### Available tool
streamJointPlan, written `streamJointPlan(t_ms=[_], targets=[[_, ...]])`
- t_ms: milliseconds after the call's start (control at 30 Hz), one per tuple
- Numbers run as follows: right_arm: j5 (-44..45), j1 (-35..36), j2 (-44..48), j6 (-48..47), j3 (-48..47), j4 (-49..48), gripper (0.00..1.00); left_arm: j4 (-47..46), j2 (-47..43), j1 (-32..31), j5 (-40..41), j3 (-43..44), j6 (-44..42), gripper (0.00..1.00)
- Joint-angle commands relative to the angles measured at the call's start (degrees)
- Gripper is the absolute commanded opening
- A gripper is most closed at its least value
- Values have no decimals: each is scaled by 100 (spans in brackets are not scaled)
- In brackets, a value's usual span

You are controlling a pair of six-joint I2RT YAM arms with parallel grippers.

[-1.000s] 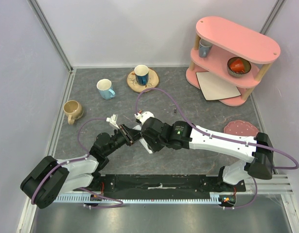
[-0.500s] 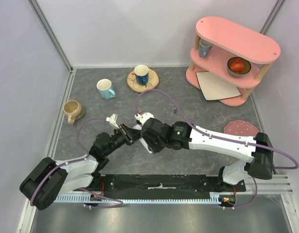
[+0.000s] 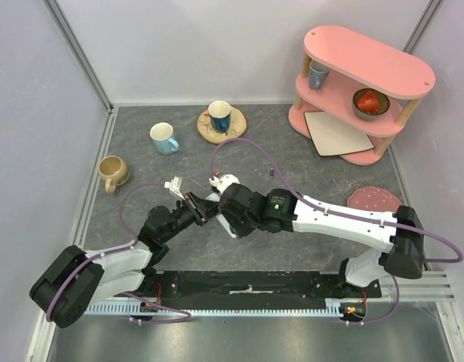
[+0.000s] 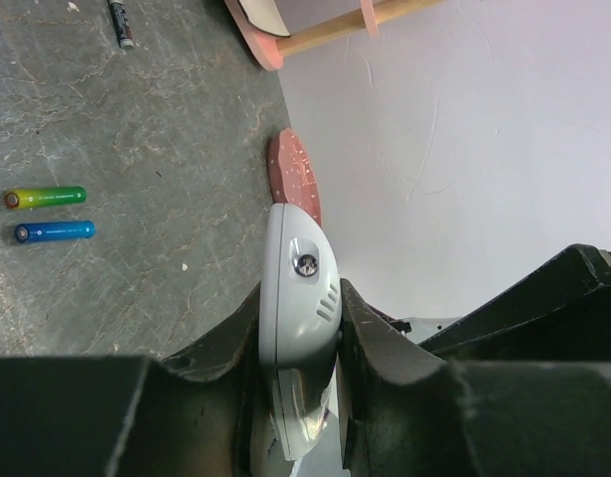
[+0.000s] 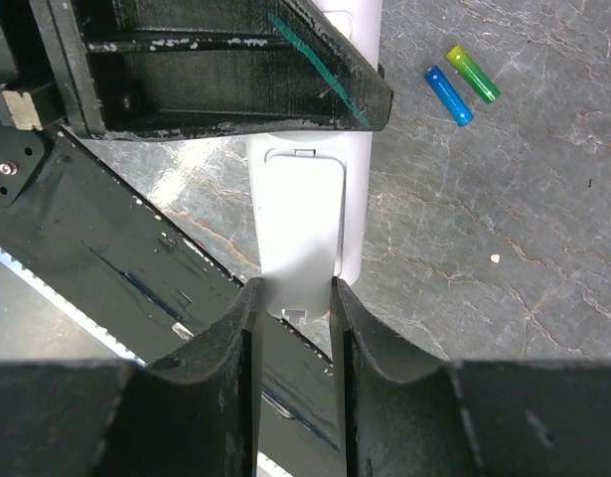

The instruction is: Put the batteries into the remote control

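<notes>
**Remote control** (image 4: 297,263): held off the table (image 4: 136,129), clamped at 1 end between the pressed-in fingers of the left gripper (image 4: 299,338). The battery cover, coming off, is pinched by the right gripper (image 5: 295,295), facing that wrist camera.

**Batteries:** a blue battery (image 4: 55,232) and a green-yellow battery (image 4: 47,197) are laid side by side on the table, apart from the remote control.

Left hand (image 4: 300,298) clamped, right hand (image 5: 293,293) gripping; wrists close together

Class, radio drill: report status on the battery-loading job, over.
Left gripper clamped on remote control. Right gripper pinching its battery cover, which is coming off. Blue battery, green-yellow battery loose on table.
</notes>
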State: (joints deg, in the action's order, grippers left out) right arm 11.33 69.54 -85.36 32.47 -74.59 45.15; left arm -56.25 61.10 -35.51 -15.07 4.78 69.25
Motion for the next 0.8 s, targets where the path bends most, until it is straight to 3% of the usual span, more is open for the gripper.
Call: streamJointPlan(t_ms=[0, 767], targets=[[167, 25, -95, 23, -170, 82, 0, -325, -133, -35, 4, 129, -219, 2], [106, 25, -183, -91, -241, 82, 0, -949, -11, -97, -426, 41, -105, 2]])
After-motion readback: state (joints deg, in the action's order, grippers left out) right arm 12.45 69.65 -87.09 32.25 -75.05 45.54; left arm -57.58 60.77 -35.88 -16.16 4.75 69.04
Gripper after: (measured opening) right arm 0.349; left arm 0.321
